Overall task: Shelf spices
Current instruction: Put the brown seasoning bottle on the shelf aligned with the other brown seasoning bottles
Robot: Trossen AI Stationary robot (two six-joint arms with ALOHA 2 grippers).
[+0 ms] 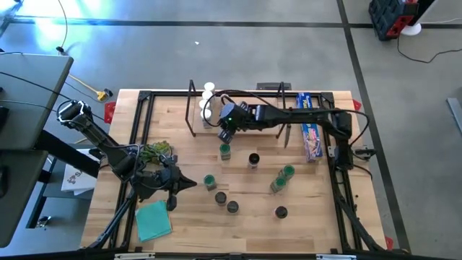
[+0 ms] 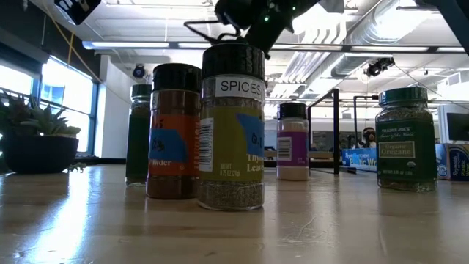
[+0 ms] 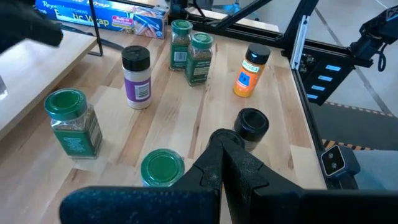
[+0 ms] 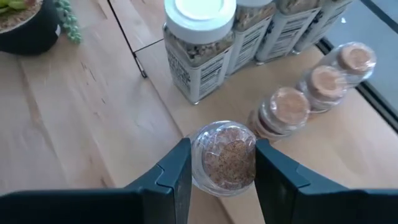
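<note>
The right gripper (image 4: 224,163) is clamped on a clear jar (image 4: 224,157) of tan grains, one finger on each side of it, above the shelf (image 1: 249,128) near its left end. In the high view this gripper (image 1: 224,124) sits over the shelf's near edge, its arm reaching in from the right. On the shelf just beyond the held jar stands a white-lid jar (image 4: 198,45) heading a row of similar ones, and a line of brown-topped jars (image 4: 309,90) runs beside it.

The left gripper (image 3: 222,163) is closed with nothing between its fingers, well above the table's (image 1: 317,209) left near part, close to the teal cloth (image 1: 154,219) and a potted plant (image 1: 156,152).

Loose jars are scattered on the table nearer than the shelf: a green-lid one (image 1: 225,150) just below the right gripper, a black-lid one (image 1: 253,159), two green-lid ones (image 1: 282,178) further right, and more along the near side (image 1: 226,198). The blue box (image 1: 310,127) lies by the shelf's right end
</note>
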